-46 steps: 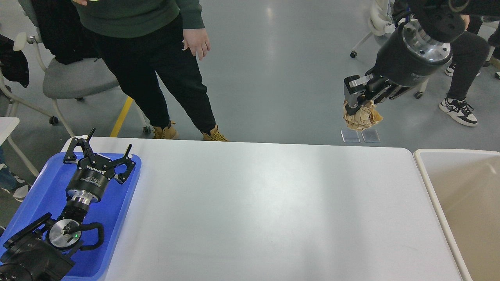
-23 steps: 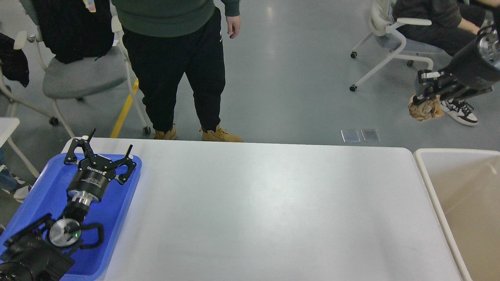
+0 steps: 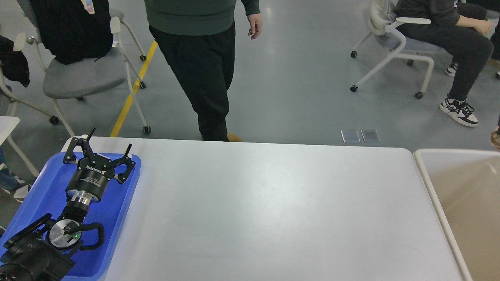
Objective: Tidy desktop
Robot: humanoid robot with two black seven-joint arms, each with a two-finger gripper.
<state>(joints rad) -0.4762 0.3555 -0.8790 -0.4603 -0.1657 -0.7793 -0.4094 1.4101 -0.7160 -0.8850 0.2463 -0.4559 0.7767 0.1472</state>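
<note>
The white desktop (image 3: 265, 210) fills the middle of the head view and nothing lies on its bare surface. My left gripper (image 3: 107, 148) is open and empty, hovering over the far end of the blue tray (image 3: 43, 183) at the desktop's left edge. My right gripper is out of view. A small brown scrap (image 3: 496, 139) shows at the right frame edge just above the bin; I cannot tell whether it is the crumpled brown paper.
A beige, white-rimmed bin (image 3: 421, 158) stands against the desktop's right edge. A person in dark trousers (image 3: 207, 78) stands behind the far edge. A grey chair (image 3: 78, 74) is at the back left. A seated person (image 3: 449, 43) is at the back right.
My right gripper, shut on crumpled brown paper, swung right and down and left the view. The standing person stepped to the right. My left arm has not moved.
</note>
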